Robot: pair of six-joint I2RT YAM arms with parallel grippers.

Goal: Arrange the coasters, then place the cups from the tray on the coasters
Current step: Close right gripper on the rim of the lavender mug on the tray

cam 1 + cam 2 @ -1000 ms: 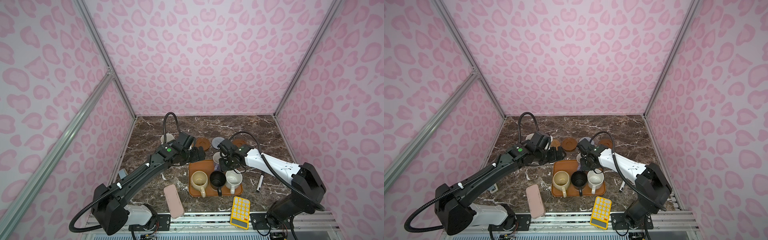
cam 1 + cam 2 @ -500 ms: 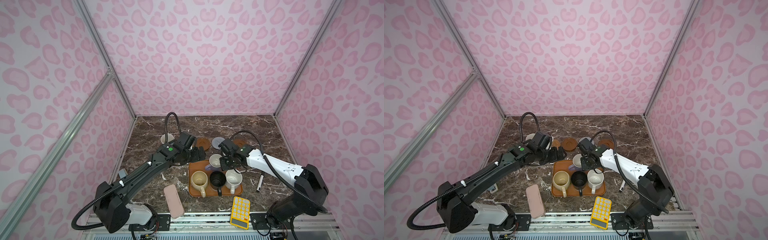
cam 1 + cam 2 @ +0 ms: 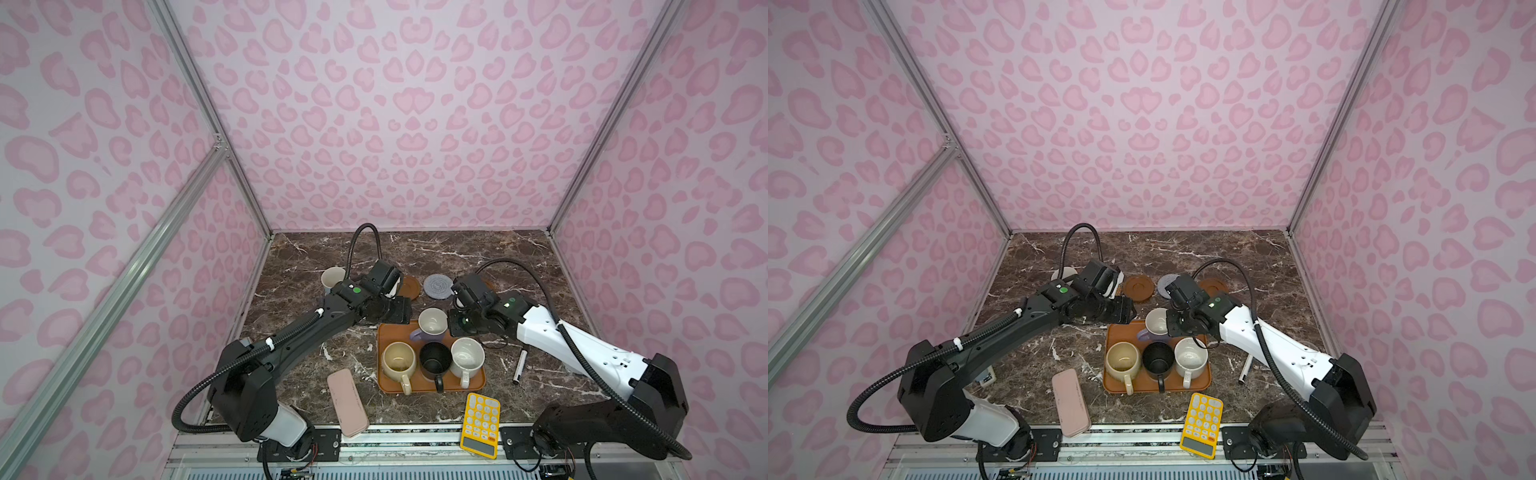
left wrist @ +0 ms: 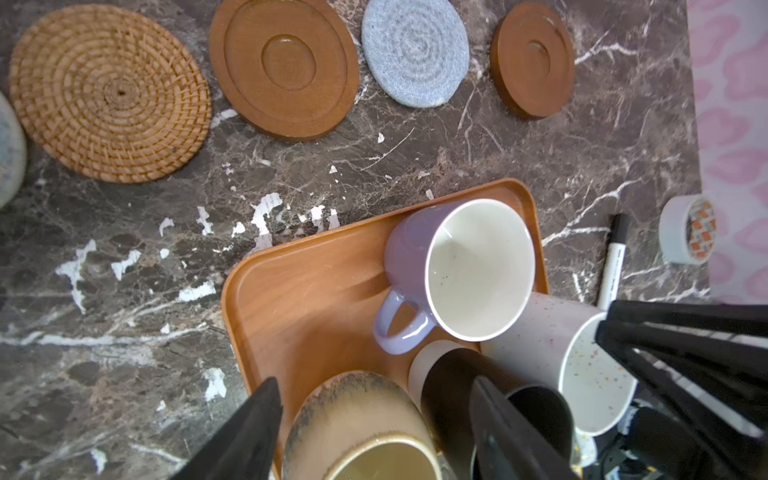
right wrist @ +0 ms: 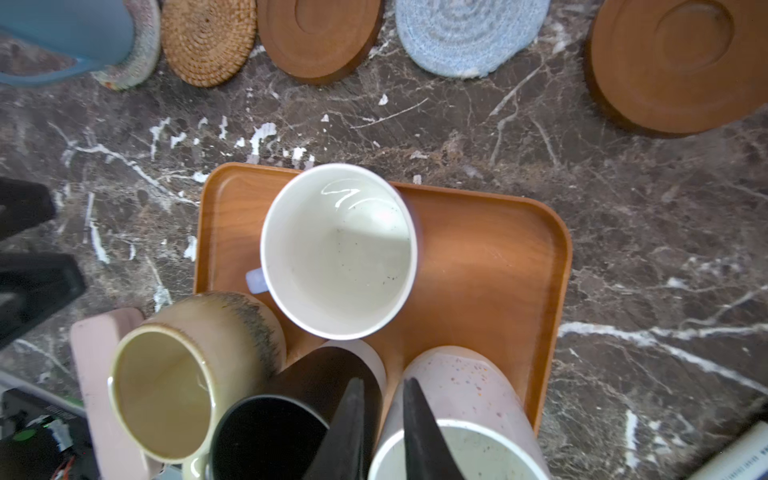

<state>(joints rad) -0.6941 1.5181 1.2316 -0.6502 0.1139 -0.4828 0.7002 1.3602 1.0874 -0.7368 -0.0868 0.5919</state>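
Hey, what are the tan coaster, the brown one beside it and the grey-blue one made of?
Tan coaster: likely woven rattan, matte; coiled strands with stitched wraps show.
Brown coaster: probably wood, smooth satin finish; faint grain and turned rings.
Grey-blue coaster: seems braided cotton or yarn, fuzzy; soft spiral coils.
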